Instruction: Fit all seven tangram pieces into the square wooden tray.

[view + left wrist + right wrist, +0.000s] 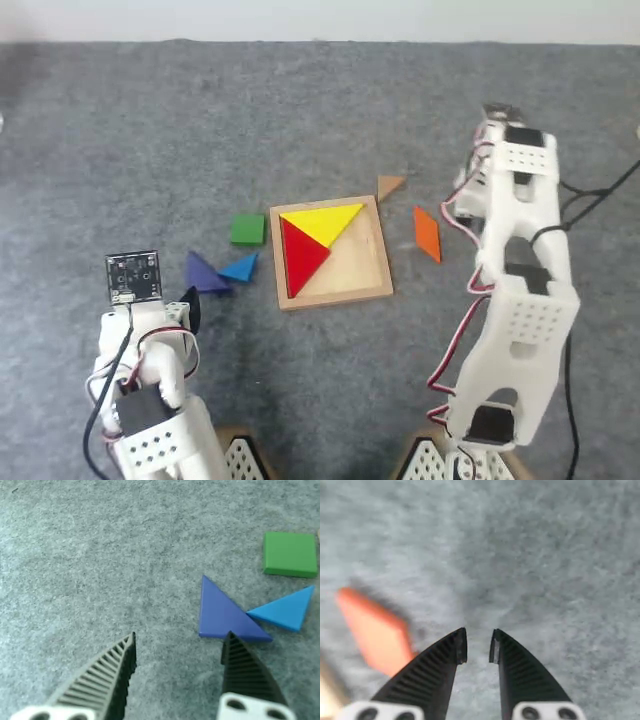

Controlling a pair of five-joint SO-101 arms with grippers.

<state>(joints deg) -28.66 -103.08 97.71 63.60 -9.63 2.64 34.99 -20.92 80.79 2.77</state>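
Jaws wide apart, the left gripper (pixel 180 645) hovers with one fingertip over the edge of the dark blue triangle (pixel 220 612) near the wooden tray (pixel 335 297), so closing would move that fingertip away from the touching light blue triangle (pixel 285 611); the right gripper (pixel 477 647) is barely parted, empty.

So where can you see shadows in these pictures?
Right wrist view: a dark shadow lies on the carpet beside the orange piece. Left wrist view: the green square shows a darker side edge. High view: soft, even light, no glare on the tray.
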